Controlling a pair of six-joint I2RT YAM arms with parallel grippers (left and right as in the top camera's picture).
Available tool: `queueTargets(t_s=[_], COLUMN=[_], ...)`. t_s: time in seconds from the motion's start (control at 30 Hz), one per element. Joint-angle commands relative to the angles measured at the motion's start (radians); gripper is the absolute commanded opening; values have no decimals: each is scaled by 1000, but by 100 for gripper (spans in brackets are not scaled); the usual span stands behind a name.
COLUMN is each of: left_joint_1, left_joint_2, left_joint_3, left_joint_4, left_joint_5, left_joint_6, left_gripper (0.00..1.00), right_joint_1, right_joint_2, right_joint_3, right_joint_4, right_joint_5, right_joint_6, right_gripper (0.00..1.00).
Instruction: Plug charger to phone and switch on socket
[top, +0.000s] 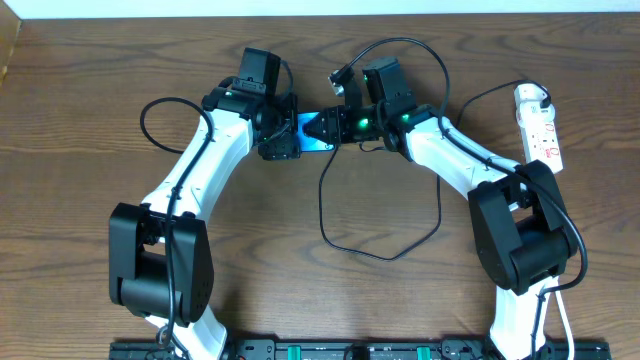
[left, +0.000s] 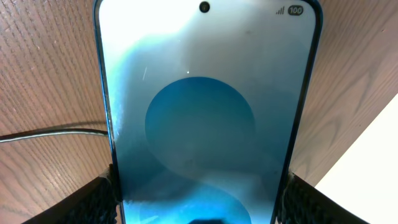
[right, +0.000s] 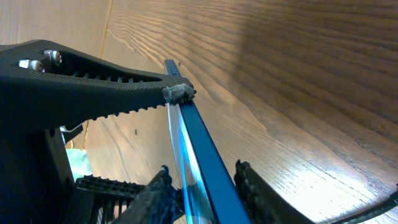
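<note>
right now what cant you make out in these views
- phone port: left wrist, cut off by the bottom edge; overhead, under the right jaws
- charger tip: overhead, lost among the jaws; plugged or not, unclear
- socket switch: overhead, too small to read
- right jaws: right wrist, only partly in frame; grip unclear

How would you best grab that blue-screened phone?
The phone is slim and flat, so take it across its two long edges, coming straight at its screen face, as the left claw does now.
</note>
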Motion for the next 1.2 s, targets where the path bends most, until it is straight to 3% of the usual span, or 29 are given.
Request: queueTargets(t_s=[0.0,0.63,1.0,1.17], left_joint_1=[3,3,3,3], left_joint_2=[-29,-29,-29,-29], left_joint_3=[3,3,3,3], left_joint_4=[5,5,3,4], left_joint_5=[16,16,16,16], left_joint_6=[-10,-10,0,146], left_gripper=[69,69,69,70], right_joint_1=[6,5,-49,-93], right_joint_2=[1,1,1,1], right_joint_3=[-4,-4,-4,-4], right_joint_4=[0,0,44,45], right_joint_5=[7,6,-38,-44], right_joint_6=[-18,-5,34,77], right_gripper=[28,2,1,1])
